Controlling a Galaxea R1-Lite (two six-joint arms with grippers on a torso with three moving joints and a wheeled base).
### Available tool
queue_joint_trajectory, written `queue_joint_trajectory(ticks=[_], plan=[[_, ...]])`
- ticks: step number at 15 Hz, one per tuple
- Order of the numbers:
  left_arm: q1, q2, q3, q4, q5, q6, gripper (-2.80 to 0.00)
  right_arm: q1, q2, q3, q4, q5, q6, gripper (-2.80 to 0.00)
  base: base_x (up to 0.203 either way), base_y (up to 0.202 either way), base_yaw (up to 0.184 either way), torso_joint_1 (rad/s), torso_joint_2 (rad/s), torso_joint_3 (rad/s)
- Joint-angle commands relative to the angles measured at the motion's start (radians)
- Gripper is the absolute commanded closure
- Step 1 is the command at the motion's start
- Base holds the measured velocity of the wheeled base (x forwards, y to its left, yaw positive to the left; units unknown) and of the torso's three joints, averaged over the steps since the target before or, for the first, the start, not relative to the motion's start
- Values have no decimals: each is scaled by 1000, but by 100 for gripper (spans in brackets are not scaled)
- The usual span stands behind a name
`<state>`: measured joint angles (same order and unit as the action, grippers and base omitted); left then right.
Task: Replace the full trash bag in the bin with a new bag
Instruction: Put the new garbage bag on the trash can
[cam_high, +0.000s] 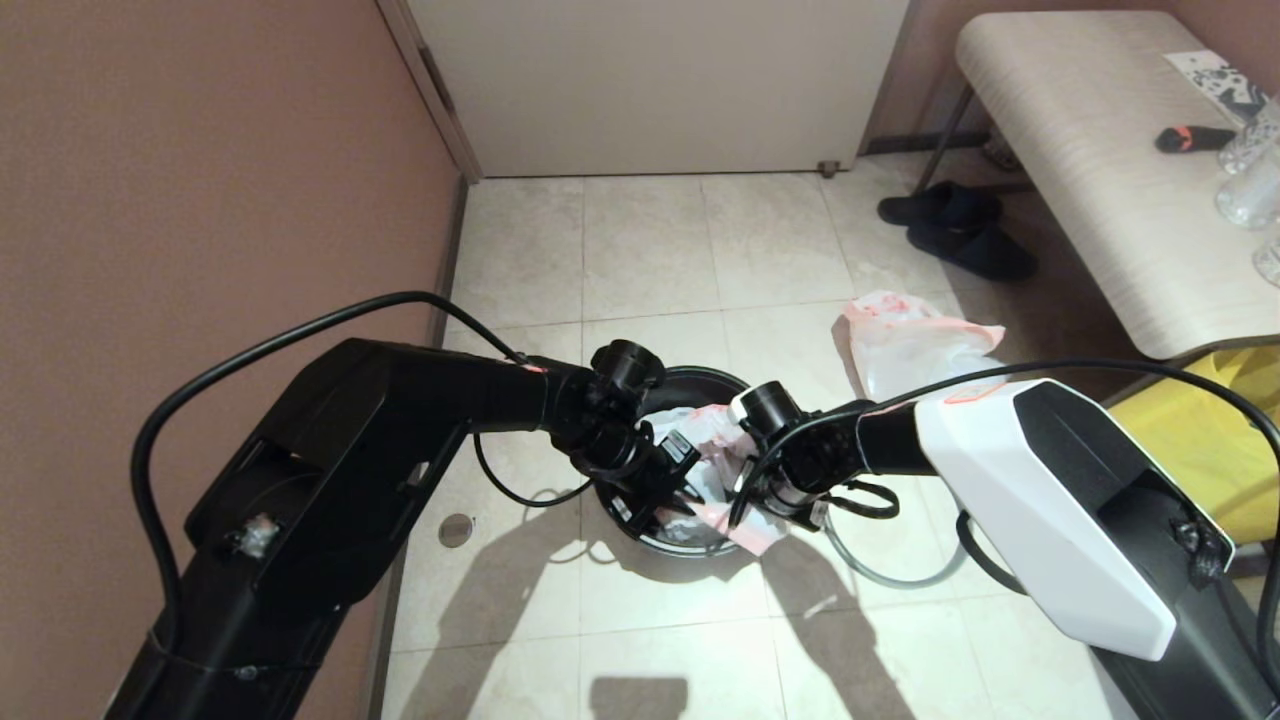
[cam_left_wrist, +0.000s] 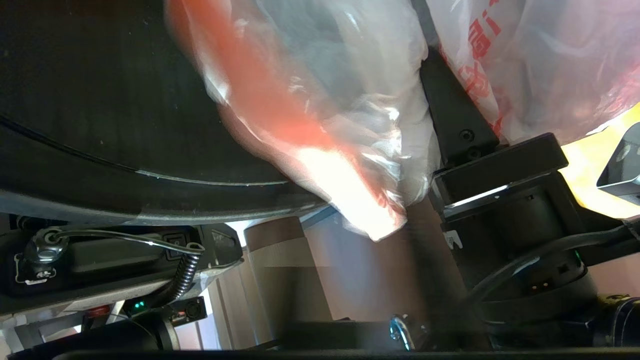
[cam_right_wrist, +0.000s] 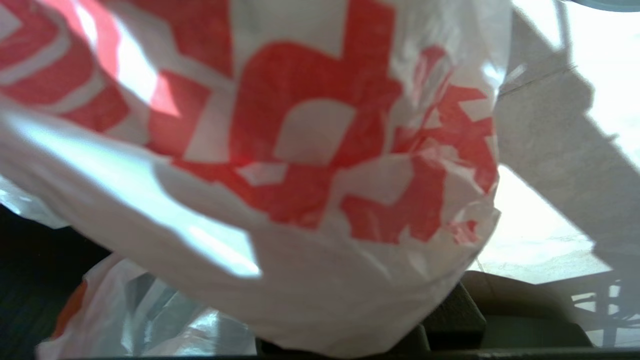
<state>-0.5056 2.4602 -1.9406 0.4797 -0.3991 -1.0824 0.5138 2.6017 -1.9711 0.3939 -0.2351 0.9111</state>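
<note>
The round black bin (cam_high: 705, 378) stands on the tiled floor between my two arms. The new bag (cam_high: 712, 440), thin white plastic with a pink-red band and red print, lies crumpled in the bin's mouth and drapes over its near rim. My left gripper (cam_high: 672, 500) reaches into the bin on the bag's left side. My right gripper (cam_high: 752, 498) is shut on the bag's right edge. In the left wrist view the bag (cam_left_wrist: 310, 100) hangs beside the bin's wall (cam_left_wrist: 100, 100). The printed bag (cam_right_wrist: 300, 150) fills the right wrist view.
A grey hoop (cam_high: 892, 582) lies on the floor under my right arm. A second white bag with a pink rim (cam_high: 910, 345) bulges on the floor behind it. Black slippers (cam_high: 960, 232), a bench (cam_high: 1090, 160) and a yellow bag (cam_high: 1225, 440) stand at the right. A wall (cam_high: 200, 180) runs along the left.
</note>
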Motion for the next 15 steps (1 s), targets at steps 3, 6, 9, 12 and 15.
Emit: queue_joint_trajectory(ticks=[3, 6, 9, 12, 15], plan=[[-2, -1, 0, 6, -4, -7, 0, 1, 3, 0, 2, -1, 5, 0, 0, 0, 0, 0, 0, 0], [-1, -8, 3, 27, -4, -7, 0, 0, 3, 0, 0, -1, 5, 0, 0, 0, 0, 0, 0, 0], [-2, -57, 5, 132, -6, -8, 0, 0, 1, 0, -1, -1, 6, 0, 0, 0, 0, 0, 0, 0], [-14, -86, 13, 241, -7, -7, 0, 0, 0, 0, -12, -1, 6, 0, 0, 0, 0, 0, 0, 0], [-34, -79, 45, 246, -6, -5, 0, -1, -2, 0, -13, -1, 6, 0, 0, 0, 0, 0, 0, 0]])
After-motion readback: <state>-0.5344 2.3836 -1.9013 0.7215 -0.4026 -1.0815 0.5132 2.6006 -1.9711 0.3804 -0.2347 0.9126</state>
